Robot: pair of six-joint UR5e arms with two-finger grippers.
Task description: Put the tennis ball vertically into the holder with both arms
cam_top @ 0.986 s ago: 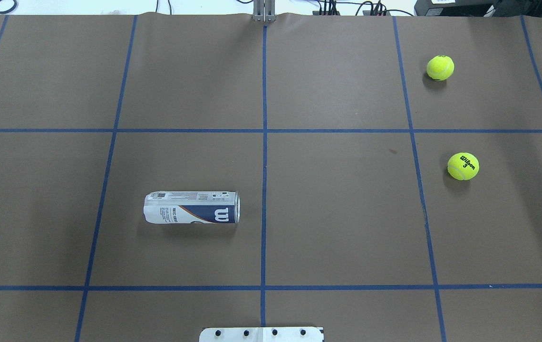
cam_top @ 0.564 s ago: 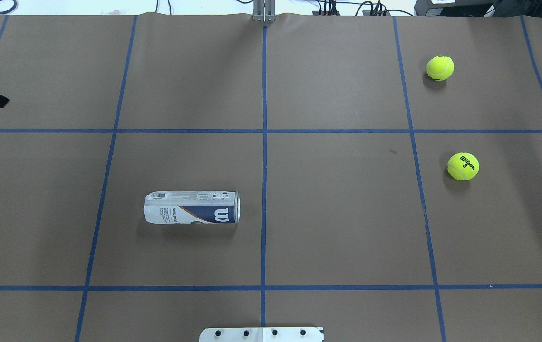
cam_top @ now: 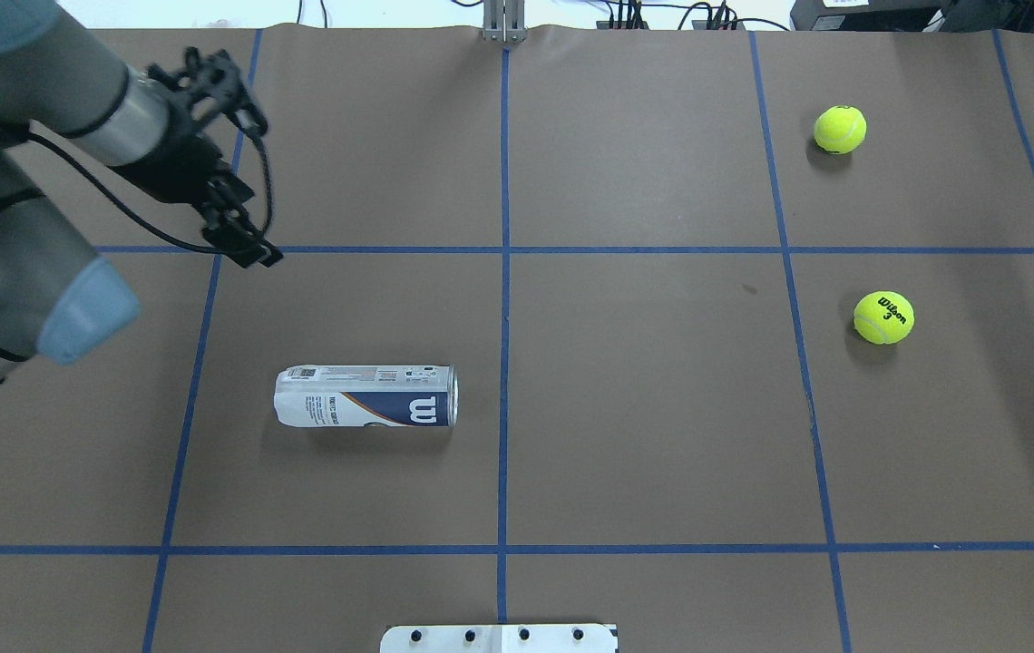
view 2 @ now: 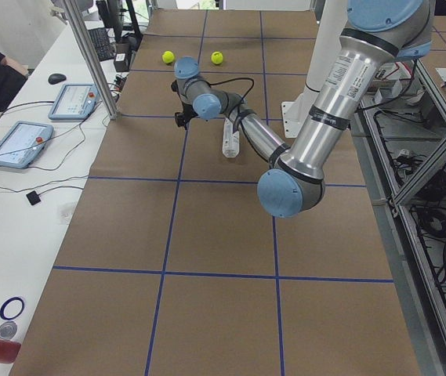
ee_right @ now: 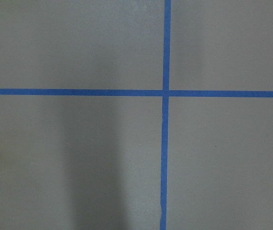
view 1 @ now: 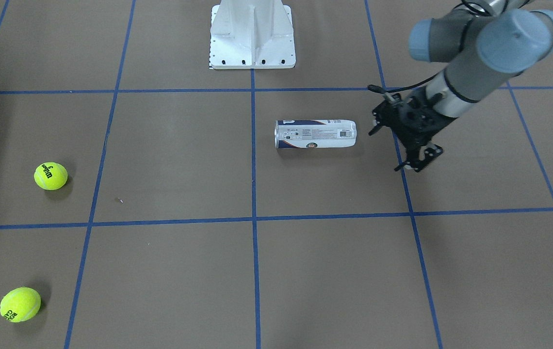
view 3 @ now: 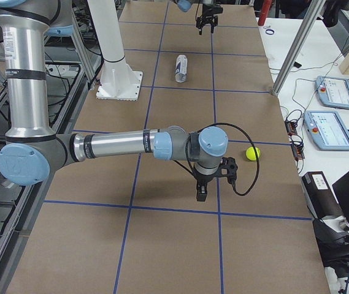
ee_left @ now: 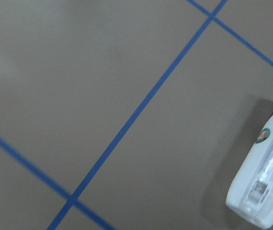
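**1. Condition**
- The holder (cam_top: 363, 397) lies on its side on the surface (cam_top: 644, 426). It is apart from the left hand (cam_top: 256, 186), on the robot's side of that hand, and its mouth points away from the hand.
- The left hand is released, with fingers spread wide and grasping nothing.
- The right hand (view 3: 216, 180) hangs above the surface. It is released.
- The 2 balls (cam_top: 883, 317) lie well apart from the holder, and 1 of them is near the right hand.

**2. Step in hand (judged): bring the left hand to the holder**
- Lower the hand with 1 finger on each side of the round body, near mid-length.
- Close gently, because the thin wall will likely dent or roll.
- Tip the holder upright with its mouth up.
- Hold it steady for the right hand's ball.
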